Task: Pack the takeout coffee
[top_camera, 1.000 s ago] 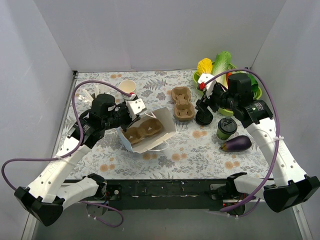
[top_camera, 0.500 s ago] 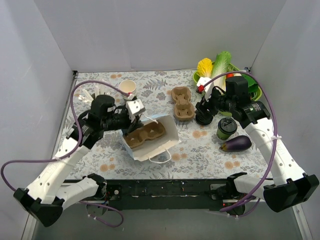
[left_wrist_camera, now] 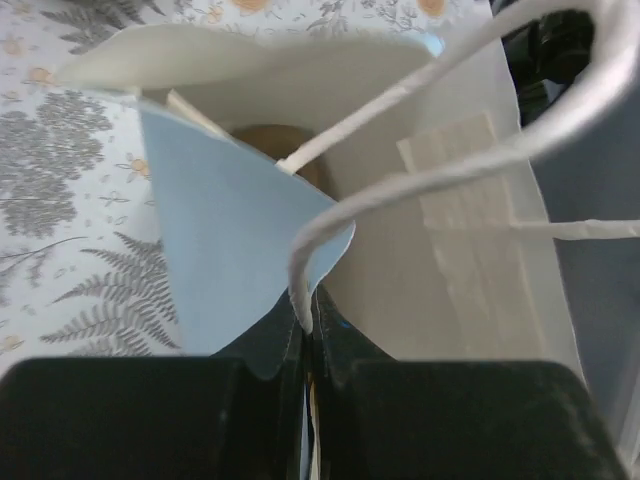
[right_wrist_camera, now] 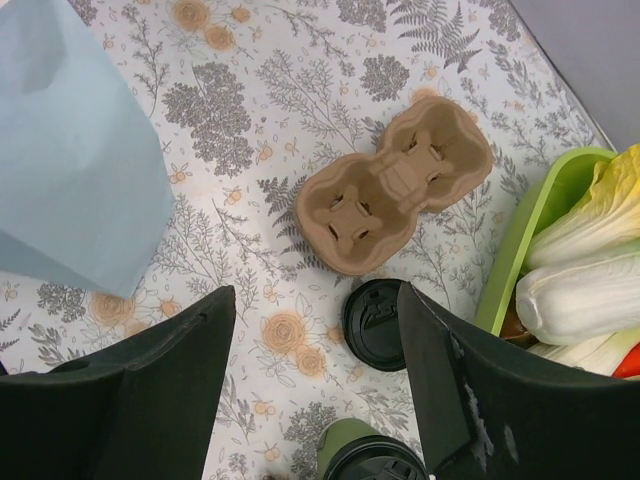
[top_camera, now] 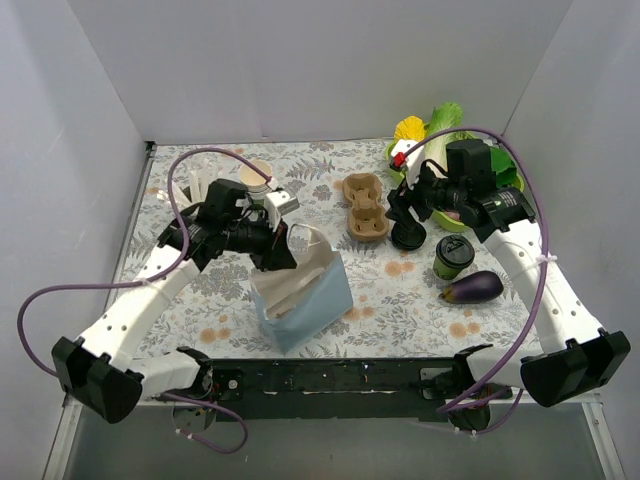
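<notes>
As I judge it, the step in hand is to hold the paper bag [top_camera: 305, 295] upright with its mouth open while my other claw fetches the takeout coffee [top_camera: 453, 256]. On my left, I should hold the bag's rim steady without dragging it. On my right, I should come down squarely over the lidded cup, not the loose black lid [right_wrist_camera: 375, 325] lying directly beneath my fingers. Gripping the cup's wall below its lid should carry it level.

My left claw [left_wrist_camera: 308, 340] is clenched tight on the bag's top edge. A white handle [left_wrist_camera: 420, 175] loops just ahead of it, and a brown cup carrier [left_wrist_camera: 270, 140] sits deep inside the bag. My right claw [right_wrist_camera: 315, 380] is spread wide, holding and touching nothing. A second carrier [right_wrist_camera: 395, 185] lies ahead of it. The coffee stands upright just to the right of the loose lid, well apart from the bag.
</notes>
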You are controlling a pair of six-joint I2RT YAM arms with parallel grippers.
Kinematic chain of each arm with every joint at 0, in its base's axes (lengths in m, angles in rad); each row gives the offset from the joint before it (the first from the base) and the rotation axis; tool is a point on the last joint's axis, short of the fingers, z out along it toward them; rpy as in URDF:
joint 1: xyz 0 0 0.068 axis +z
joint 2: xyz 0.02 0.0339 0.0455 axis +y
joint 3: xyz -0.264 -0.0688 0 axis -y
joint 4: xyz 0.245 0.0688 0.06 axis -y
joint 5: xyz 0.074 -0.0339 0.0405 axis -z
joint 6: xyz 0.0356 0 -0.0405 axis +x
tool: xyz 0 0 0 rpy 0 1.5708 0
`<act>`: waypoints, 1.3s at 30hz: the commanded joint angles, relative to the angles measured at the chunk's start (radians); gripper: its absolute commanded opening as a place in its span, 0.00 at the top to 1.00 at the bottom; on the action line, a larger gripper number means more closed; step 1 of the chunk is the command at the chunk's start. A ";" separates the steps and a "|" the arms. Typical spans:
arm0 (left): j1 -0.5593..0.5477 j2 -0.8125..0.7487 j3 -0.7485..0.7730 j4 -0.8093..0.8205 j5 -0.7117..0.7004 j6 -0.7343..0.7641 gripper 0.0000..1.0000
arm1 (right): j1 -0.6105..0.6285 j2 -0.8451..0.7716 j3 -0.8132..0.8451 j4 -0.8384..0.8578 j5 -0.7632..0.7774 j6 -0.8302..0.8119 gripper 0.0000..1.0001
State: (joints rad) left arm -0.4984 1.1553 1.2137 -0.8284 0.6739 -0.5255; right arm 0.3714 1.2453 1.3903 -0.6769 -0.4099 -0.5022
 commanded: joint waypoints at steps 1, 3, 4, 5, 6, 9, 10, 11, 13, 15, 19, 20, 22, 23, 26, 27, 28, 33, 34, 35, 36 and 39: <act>0.026 0.050 0.024 0.019 0.065 -0.031 1.00 | -0.006 -0.001 0.013 0.007 0.005 0.022 0.27; 0.040 0.078 0.286 -0.020 0.168 -0.036 1.00 | -0.006 -0.003 0.038 -0.009 0.014 0.004 0.27; 0.038 0.139 0.400 -0.108 0.196 -0.037 1.00 | -0.009 -0.004 0.048 -0.013 0.017 -0.005 0.27; 0.040 0.177 0.584 -0.171 0.219 -0.034 1.00 | -0.009 -0.004 0.061 -0.016 0.020 -0.016 0.26; 0.040 0.214 0.668 -0.246 0.252 -0.022 1.00 | -0.009 -0.006 0.062 -0.023 0.022 -0.021 0.26; 0.049 0.216 0.495 -0.313 0.247 0.015 1.00 | -0.014 -0.012 0.030 -0.016 0.013 -0.010 0.26; 0.050 0.183 0.383 -0.193 0.245 0.006 1.00 | -0.014 -0.015 0.015 0.005 0.013 -0.001 0.26; 0.066 0.116 0.247 -0.119 0.246 -0.034 1.00 | -0.014 -0.017 -0.019 0.019 0.007 0.011 0.27; 0.080 0.087 -0.016 0.048 0.225 -0.053 1.00 | -0.014 -0.018 -0.037 0.040 0.002 0.034 0.27; 0.089 0.135 0.013 0.064 0.230 -0.060 1.00 | -0.014 -0.014 -0.027 0.045 0.006 0.039 0.27; 0.101 0.233 0.484 -0.099 0.340 -0.123 1.00 | -0.019 -0.029 0.012 0.011 0.023 0.002 0.27; 0.103 0.251 0.597 -0.130 0.346 -0.137 1.00 | -0.020 -0.036 0.010 0.008 0.029 -0.005 0.27; 0.103 0.311 0.804 -0.208 0.355 -0.165 1.00 | -0.020 -0.059 -0.005 0.010 0.031 -0.010 0.26; 0.104 0.320 0.817 -0.227 0.349 -0.169 1.00 | -0.020 -0.072 -0.013 0.011 0.033 -0.006 0.27; 0.104 0.227 0.512 -0.165 0.362 -0.192 1.00 | -0.022 -0.081 -0.056 0.023 0.033 0.024 0.26; 0.104 0.162 0.394 -0.116 0.363 -0.218 1.00 | -0.022 -0.081 -0.068 0.023 0.026 0.030 0.26; 0.107 0.141 0.301 -0.027 0.363 -0.246 1.00 | -0.022 -0.081 -0.079 0.022 0.023 0.033 0.27; 0.124 0.144 0.044 0.109 0.329 -0.234 1.00 | -0.022 -0.076 -0.040 -0.006 0.020 0.007 0.27; 0.123 0.155 0.052 0.112 0.331 -0.229 1.00 | -0.022 -0.078 -0.030 -0.022 0.019 -0.002 0.27; 0.124 0.150 0.053 0.124 0.326 -0.232 1.00 | -0.022 -0.087 -0.019 -0.027 0.016 -0.012 0.27; 0.123 0.144 0.040 0.138 0.314 -0.241 1.00 | -0.022 -0.092 -0.022 -0.029 0.014 -0.022 0.27; 0.124 0.127 -0.005 0.146 0.297 -0.225 1.00 | -0.022 -0.122 -0.048 -0.027 -0.012 -0.029 0.26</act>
State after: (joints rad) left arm -0.3748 1.3769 1.2285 -0.7418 0.9859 -0.7597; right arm 0.3531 1.1709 1.3262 -0.7044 -0.3855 -0.5072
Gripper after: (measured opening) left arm 0.013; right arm 0.740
